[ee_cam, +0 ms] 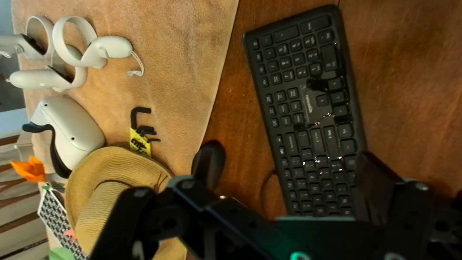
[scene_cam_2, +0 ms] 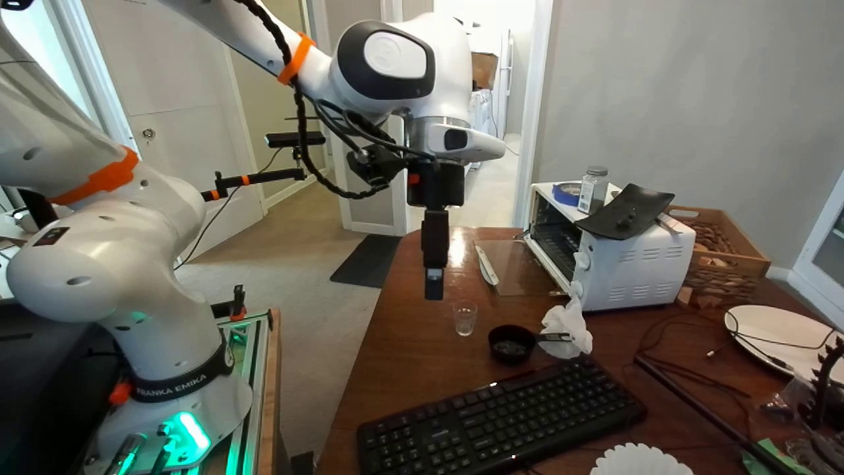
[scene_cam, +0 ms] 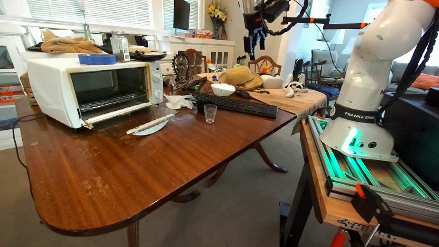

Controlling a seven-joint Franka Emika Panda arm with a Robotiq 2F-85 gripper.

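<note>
My gripper is open and empty, high above the wooden table. It also shows edge-on in an exterior view. In the wrist view its fingers stand apart, with a black keyboard far below between them. The keyboard lies on the table in both exterior views. A small clear glass stands upright on the table. A small black pan sits beside it, next to crumpled white paper. A white fluted bowl stands behind the keyboard. The gripper touches nothing.
A white toaster oven stands with its glass door down; a long, thin white piece lies on the door. A straw hat, a mouse, a white headset and hex keys lie at the cloth-covered end.
</note>
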